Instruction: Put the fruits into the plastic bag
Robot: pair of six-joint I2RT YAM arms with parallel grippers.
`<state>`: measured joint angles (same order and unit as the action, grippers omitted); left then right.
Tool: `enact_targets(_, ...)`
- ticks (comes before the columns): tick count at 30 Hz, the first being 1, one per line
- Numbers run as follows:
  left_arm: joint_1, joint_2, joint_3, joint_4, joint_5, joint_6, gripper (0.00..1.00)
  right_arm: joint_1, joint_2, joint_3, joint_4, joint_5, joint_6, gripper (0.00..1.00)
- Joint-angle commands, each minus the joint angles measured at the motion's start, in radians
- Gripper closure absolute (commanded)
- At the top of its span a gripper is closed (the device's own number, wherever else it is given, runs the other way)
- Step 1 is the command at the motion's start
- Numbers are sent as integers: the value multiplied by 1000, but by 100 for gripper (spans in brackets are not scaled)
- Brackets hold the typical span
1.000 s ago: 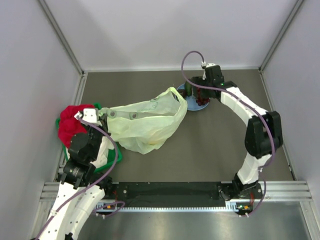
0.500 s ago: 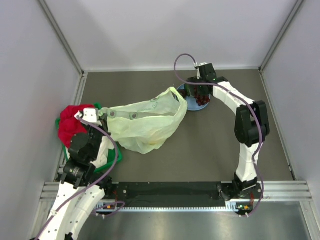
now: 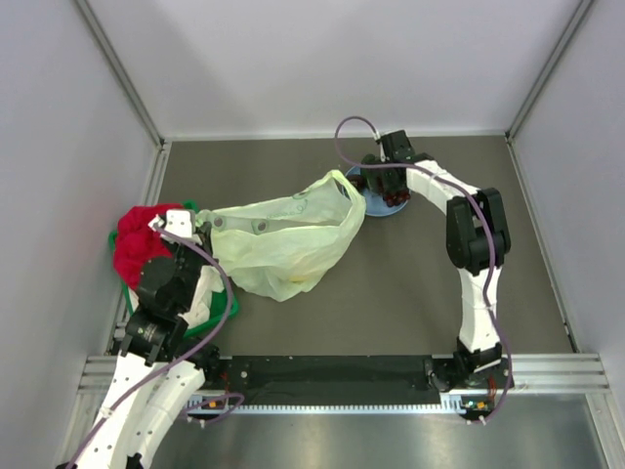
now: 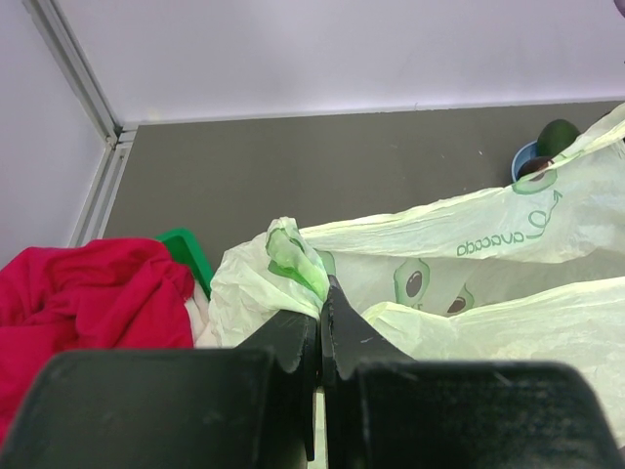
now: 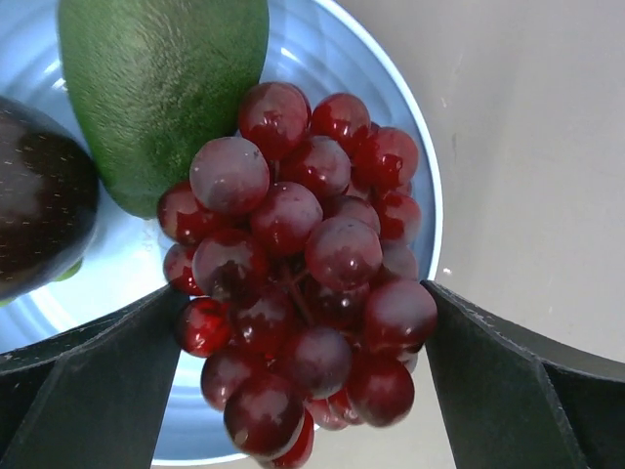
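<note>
The pale yellow-green plastic bag (image 3: 283,239) lies left of centre, its mouth toward the right. My left gripper (image 4: 320,293) is shut on the bag's bunched left handle (image 4: 293,256). A dark red grape bunch (image 5: 303,283), a green avocado-like fruit (image 5: 156,88) and a dark fruit (image 5: 39,225) lie on the blue plate (image 5: 422,186). My right gripper (image 5: 301,293) hangs over the plate (image 3: 374,208), open, with one finger on each side of the grape bunch. From above, the gripper (image 3: 386,186) partly hides the fruits. No citrus shows.
A red cloth (image 3: 137,239) and white cloths fill a green basket (image 4: 186,249) at the left wall, beside my left arm. The bag's right rim (image 3: 347,200) reaches almost to the plate. Grey walls enclose the table at the back and on both sides.
The right wrist has shifted a little left over the plate and its elbow has swung toward the back. The left arm and the bag have stayed put.
</note>
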<state>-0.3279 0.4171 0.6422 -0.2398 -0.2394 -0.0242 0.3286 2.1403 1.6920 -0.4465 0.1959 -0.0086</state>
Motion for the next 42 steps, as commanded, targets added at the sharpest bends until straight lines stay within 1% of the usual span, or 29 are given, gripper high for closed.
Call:
enact_targets(1, 4, 8, -1, 51, 11, 1, 100, -11, 27, 69, 38, 25, -22, 1)
enact_targets(6, 4, 11, -1, 51, 9, 3, 100, -13, 58, 86, 43, 25, -27, 2)
enact_targets(12, 4, 14, 1, 50, 8, 4, 100, -13, 67, 89, 34, 36, -34, 11)
enact_targets(15, 4, 12, 1, 50, 8, 4, 100, -13, 61, 78, 31, 37, -34, 18)
enact_targets(16, 4, 12, 1, 50, 8, 4, 100, -13, 47, 57, 35, 39, -34, 22)
enact_targets(18, 4, 11, 1, 50, 8, 4, 100, -13, 30, 34, 55, 33, -34, 25)
enact_targets(21, 4, 11, 1, 48, 9, 4, 100, -13, -5, 3, 63, 33, -33, 32)
enact_targets(24, 4, 9, 1, 46, 11, 3, 100, -14, -40, -20, 69, 30, -27, 41)
enact_targets(33, 4, 3, 2, 48, 9, 3, 100, -14, -103, -57, 57, 40, 1, 45)
enact_targets(34, 4, 3, 2, 46, 11, 3, 100, -16, -106, -57, 51, 39, 1, 46)
enact_targets(35, 4, 0, 2, 46, 11, 3, 100, -19, -108, -57, 48, 34, 39, 48)
enact_targets(40, 4, -3, 2, 45, 11, 1, 100, -26, -140, -72, 45, 14, 61, 52)
enact_targets(41, 4, -4, 2, 48, 11, 1, 100, -25, -146, -74, 43, 16, 65, 53)
enact_targets(42, 4, -5, 2, 48, 11, 1, 100, -26, -154, -83, 43, 17, 67, 57)
